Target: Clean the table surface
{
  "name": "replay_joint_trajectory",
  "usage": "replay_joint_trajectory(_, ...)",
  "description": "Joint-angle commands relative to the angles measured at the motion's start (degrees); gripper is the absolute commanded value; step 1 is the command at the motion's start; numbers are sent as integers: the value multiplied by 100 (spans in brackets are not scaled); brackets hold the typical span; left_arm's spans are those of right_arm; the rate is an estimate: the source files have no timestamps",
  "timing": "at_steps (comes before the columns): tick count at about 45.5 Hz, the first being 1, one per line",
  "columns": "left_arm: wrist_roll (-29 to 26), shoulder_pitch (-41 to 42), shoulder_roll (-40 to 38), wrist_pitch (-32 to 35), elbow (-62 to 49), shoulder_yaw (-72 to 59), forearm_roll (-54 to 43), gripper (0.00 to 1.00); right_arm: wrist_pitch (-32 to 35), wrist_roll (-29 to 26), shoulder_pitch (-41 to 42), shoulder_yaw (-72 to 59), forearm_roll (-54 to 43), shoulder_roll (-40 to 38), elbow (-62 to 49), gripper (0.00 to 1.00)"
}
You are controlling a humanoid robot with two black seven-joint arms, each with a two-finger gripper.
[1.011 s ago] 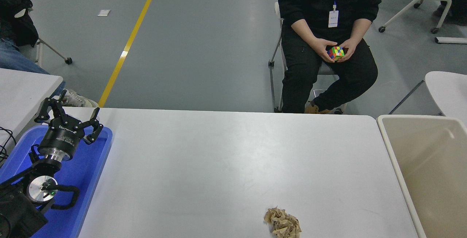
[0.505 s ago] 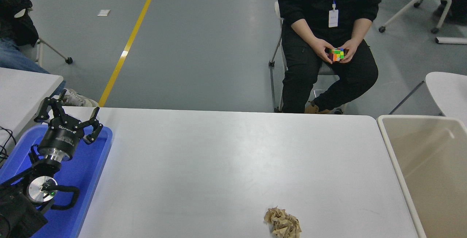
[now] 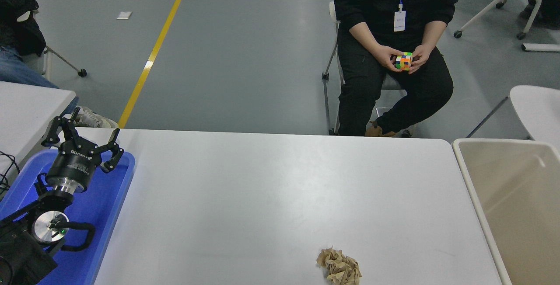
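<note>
The table surface is a wide matte white top filling the lower half of the head view. A crumpled brown paper ball lies on it near the front edge, right of centre. My left gripper is parked at the lower left above a blue tray, fingers spread open and empty, far from the paper. My right arm and gripper are out of view.
A beige rectangular bin stands against the table's right edge. A seated person beyond the far side turns a colourful puzzle cube. A smaller white tabletop shows at the left, another at the right.
The person has turned the puzzle cube in their hands. The left gripper, the paper ball and the bin have not moved.
</note>
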Motion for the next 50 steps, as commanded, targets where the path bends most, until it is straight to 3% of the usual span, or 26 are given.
replay_joint_trajectory(1,0,0,-1,0,0,1,0,100,24,-9,-134,246,754,45,674,99)
replay_joint_trajectory(36,0,0,8,0,0,1,0,100,305,61,-1654,844,763,1153,1175,99)
replay_joint_trajectory(50,0,0,-1,0,0,1,0,100,481,474,-2305,835,693,1408,1166,99)
